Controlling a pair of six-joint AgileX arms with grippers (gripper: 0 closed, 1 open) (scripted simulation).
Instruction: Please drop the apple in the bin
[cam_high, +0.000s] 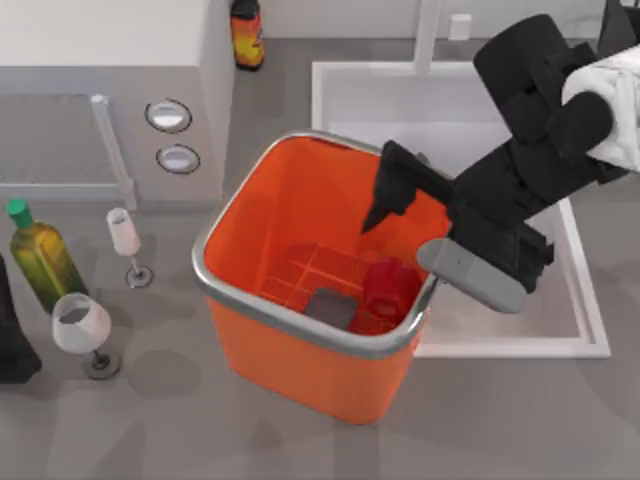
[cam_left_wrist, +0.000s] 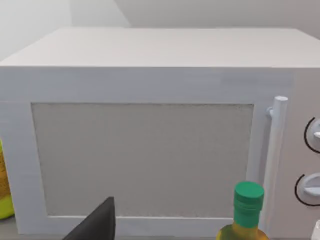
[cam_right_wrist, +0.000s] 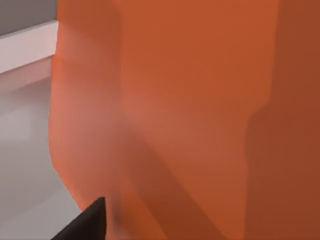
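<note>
The bin (cam_high: 300, 160) is a big orange tub with a silver rim, standing in the middle of the table. The apple (cam_high: 388, 285), small, red and glossy, lies on the bin's gridded bottom toward its right side, beside a dark grey square patch (cam_high: 330, 306). My right gripper (cam_high: 425, 238) hangs over the bin's right rim, above the apple, open and holding nothing. In the right wrist view the bin's orange wall (cam_right_wrist: 190, 100) is close up. My left arm (cam_high: 12, 345) is parked at the table's left edge.
A white sink basin (cam_high: 500, 110) lies right of the bin, under the right arm. A microwave (cam_high: 100, 60) stands at the back left. An oil bottle (cam_high: 40, 255) and two wine glasses (cam_high: 85, 330) stand left of the bin. A sauce bottle (cam_high: 247, 32) is at the back.
</note>
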